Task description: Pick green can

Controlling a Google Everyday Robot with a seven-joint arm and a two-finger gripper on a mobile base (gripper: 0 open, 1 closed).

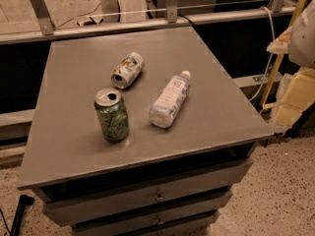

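Noted green can (pixel 111 115) upright, long axis vertical, silver top up. Found gripper (pixel 295 97) at 3 o'clock, well apart; cannot tell its state.

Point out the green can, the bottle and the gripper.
green can (pixel 112 118), camera view, patterned side wall.
bottle (pixel 172 95), camera view, on its label.
gripper (pixel 293 104), camera view, pale body at the right edge, off the table.
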